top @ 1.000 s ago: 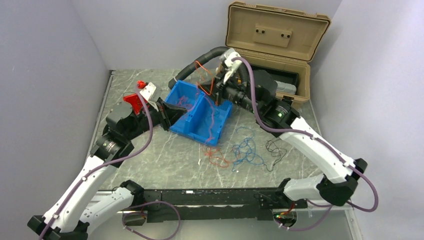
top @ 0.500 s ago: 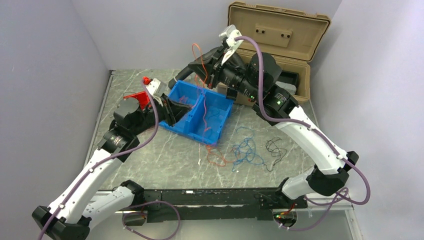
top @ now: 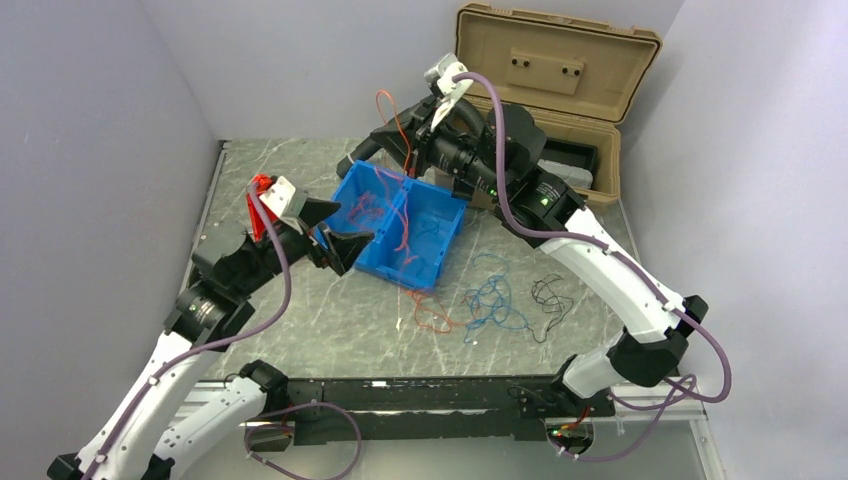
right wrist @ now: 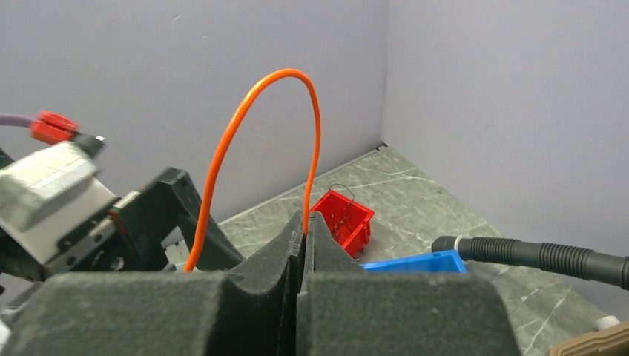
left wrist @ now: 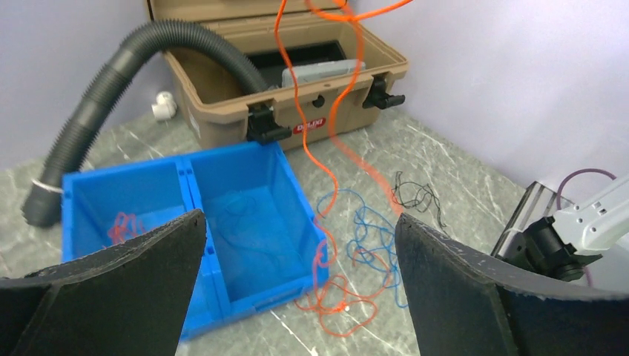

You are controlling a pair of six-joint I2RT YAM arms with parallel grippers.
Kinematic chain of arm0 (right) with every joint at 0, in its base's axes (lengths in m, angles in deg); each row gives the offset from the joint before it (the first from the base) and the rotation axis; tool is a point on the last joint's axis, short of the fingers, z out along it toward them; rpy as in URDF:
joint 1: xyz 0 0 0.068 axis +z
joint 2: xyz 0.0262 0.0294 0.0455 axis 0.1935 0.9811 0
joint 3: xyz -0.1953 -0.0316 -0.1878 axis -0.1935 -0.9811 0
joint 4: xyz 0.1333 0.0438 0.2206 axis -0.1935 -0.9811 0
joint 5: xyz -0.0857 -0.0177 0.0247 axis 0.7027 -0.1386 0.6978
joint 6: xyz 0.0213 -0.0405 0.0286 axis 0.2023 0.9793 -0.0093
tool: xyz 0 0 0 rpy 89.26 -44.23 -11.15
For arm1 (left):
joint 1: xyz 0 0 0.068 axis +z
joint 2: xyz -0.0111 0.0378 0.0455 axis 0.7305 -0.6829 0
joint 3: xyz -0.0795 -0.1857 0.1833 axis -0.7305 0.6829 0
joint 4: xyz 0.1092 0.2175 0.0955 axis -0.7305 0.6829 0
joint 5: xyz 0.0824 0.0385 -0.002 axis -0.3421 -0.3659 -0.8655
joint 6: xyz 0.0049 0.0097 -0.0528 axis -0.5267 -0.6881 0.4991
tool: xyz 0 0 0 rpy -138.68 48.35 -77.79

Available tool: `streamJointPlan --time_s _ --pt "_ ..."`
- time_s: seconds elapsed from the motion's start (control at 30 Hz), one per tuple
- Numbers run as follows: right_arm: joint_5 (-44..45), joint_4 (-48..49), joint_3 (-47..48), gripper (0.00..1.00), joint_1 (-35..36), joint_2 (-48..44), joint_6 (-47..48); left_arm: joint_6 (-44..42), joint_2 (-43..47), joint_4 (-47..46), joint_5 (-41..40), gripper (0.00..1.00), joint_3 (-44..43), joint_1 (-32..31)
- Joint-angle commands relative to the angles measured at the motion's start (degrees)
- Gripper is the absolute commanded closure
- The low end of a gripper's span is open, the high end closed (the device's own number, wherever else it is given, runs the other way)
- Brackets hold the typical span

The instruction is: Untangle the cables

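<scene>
**Marble table** (top: pixel 300 330): grey-veined, bearing everything listed below.

**Tan case** (top: pixel 555 70): far right corner, lid up.

**Corrugated hose** (left wrist: pixel 96 96): dark grey, arching from the case down to the far side of the bin.

**Blue bin** (top: pixel 440 215): mid-table, two compartments. A few thin red strands in one, fainter dark ones in the other.

**Red bin** (right wrist: pixel 343 219): small, far left, apart from the blue one.

**Right gripper** (right wrist: pixel 305 222): pads pressed together on the orange-red cable (right wrist: pixel 252 111). Now well above the blue bin, slightly higher than a second ago. Cable arched above the pads, then trailing down past the bin's near corner to the table.

**Left gripper** (left wrist: pixel 300 219): fingers wide apart, nothing between them. Barely moved since a second ago, when it was shut; still well above the bin's level.

**Loose cables** (top: pixel 492 300): red, blue and black heaps on the table in front of the bin. Red and blue overlapping, black slightly apart to the right. Unmoved over the last second.

**Assessment**: one strand being drawn up out of the tangle, its lower end apparently still caught in the red-and-blue heap. Probably needs more lift, or a hold-down from the free left gripper. Most of the untangling outstanding.
</scene>
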Motion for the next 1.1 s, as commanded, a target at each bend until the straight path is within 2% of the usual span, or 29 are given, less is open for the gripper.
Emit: streamJointPlan --time_s 0.0,0.23,0.5,0.67,0.7,0.77,0.83,0.87,0.9,1.0,1.03,1.07 --pt "0.4 0.8 2.4 1.00 0.1 0.0 -1.3 -5.7 -0.1 0.7 1.9 0.01 -3.7 0.2" --pt "-4.3 2.9 0.5 1.00 0.1 -0.3 -2.7 -2.4 -5.7 -6.2 7.3 0.00 -6.0 0.3" --pt "-9.3 3.4 -0.4 1.00 0.1 -0.2 -4.3 0.8 -14.8 -13.7 7.5 0.01 -9.6 0.3" --pt "-11.0 4.0 -1.5 1.00 0.1 -0.8 -5.3 2.6 -18.6 -18.3 6.5 0.06 -9.2 0.3" --pt "-11.4 4.1 -1.7 1.00 0.2 -0.9 -5.6 2.8 -19.2 -18.8 6.8 0.13 -9.3 0.3" --pt "-12.3 4.4 -2.2 1.00 0.1 -1.1 -6.1 3.1 -20.6 -20.2 8.2 0.41 -9.4 0.3" --pt "-12.5 4.6 -2.8 1.00 0.1 -1.5 -6.3 3.5 -22.0 -20.7 8.9 0.78 -9.8 0.3" --pt "-12.6 4.5 -3.0 1.00 0.1 -1.8 -6.4 3.8 -22.5 -20.4 8.5 0.91 -10.0 0.3" --pt "-12.6 4.5 -3.3 1.00 0.1 -2.1 -6.5 3.9 -22.8 -20.2 8.2 0.99 -9.9 0.3" --pt "-13.1 4.4 -5.0 1.00 0.2 -3.4 -7.4 4.3 -22.4 -22.8 8.7 1.00 -7.8 0.3" --pt "-13.0 4.7 -6.3 0.92 0.1 -4.2 -8.0 4.5 -22.0 -23.0 8.0 1.00 -7.1 0.3" --pt "-11.9 5.1 -8.1 0.67 0.1 -5.3 -8.7 4.6 -21.8 -21.8 6.6 1.00 -6.9 0.3"
